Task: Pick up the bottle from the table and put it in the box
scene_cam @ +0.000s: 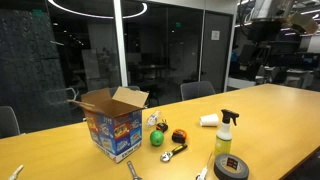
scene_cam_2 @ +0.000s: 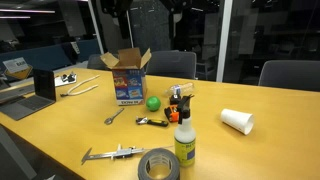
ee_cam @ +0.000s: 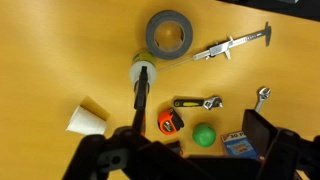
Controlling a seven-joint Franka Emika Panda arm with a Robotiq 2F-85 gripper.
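Observation:
The bottle (scene_cam: 225,130) stands upright on the table (scene_cam: 285,105), with a yellow-green label and a black trigger nozzle. It also shows in an exterior view (scene_cam_2: 184,138) and from above in the wrist view (ee_cam: 143,72). The box (scene_cam: 113,122) stands open on the table, with blue printed sides (scene_cam_2: 127,80); only its corner shows in the wrist view (ee_cam: 240,144). My gripper (ee_cam: 190,142) hangs high above the table, open and empty, with its dark fingers at the bottom of the wrist view. I can make it out clearly at the top of the second exterior view.
Next to the bottle lie a grey tape roll (ee_cam: 168,33), a white paper cup (ee_cam: 87,119), an orange tape measure (ee_cam: 170,121), a green ball (ee_cam: 204,134), an adjustable wrench (ee_cam: 197,102), a caliper (ee_cam: 232,45) and a spanner (ee_cam: 262,96). A laptop (scene_cam_2: 40,88) stands at one end.

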